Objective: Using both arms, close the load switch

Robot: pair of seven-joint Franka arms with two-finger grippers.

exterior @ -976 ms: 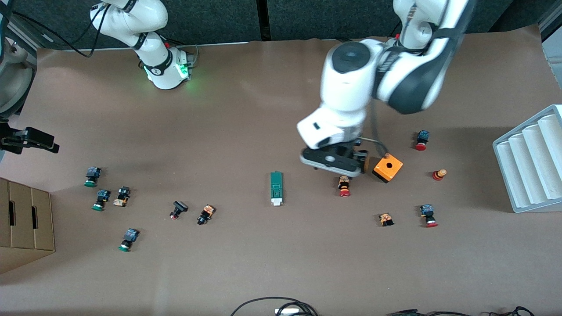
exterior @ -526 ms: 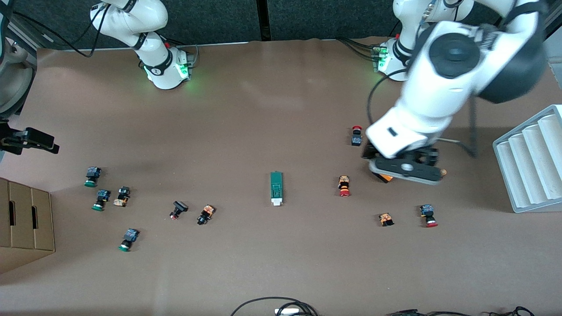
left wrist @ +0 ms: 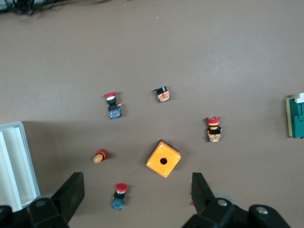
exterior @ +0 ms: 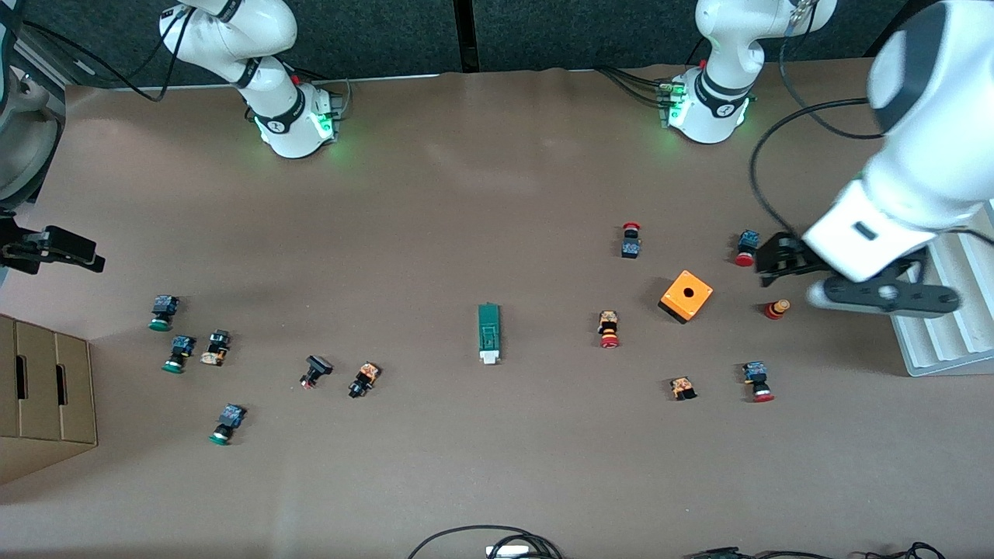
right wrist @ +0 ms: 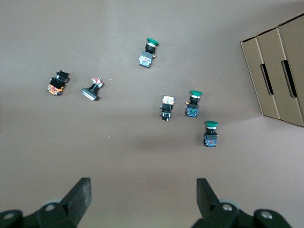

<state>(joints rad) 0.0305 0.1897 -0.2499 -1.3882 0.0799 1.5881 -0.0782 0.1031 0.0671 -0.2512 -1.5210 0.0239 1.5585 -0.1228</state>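
load switch (exterior: 488, 333): untouched, cut off in left wrist view | left gripper (left wrist: 135, 194): spread, empty | right gripper (right wrist: 142, 197): spread, seemingly mostly off-frame in front view

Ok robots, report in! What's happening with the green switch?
Left end effector open, over the white rack's edge. Right end effector open, waiting. Load switch untouched mid-table. Nothing blocking it.

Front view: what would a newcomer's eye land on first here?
Probably the big white left arm, its open left hand up over the edge of the white ribbed rack at the left arm's end of the table. Next, the bright orange cube box among the red-capped push-buttons. The green load switch lies alone mid-table, untouched, and the right hand hangs open over the green-capped push-buttons.
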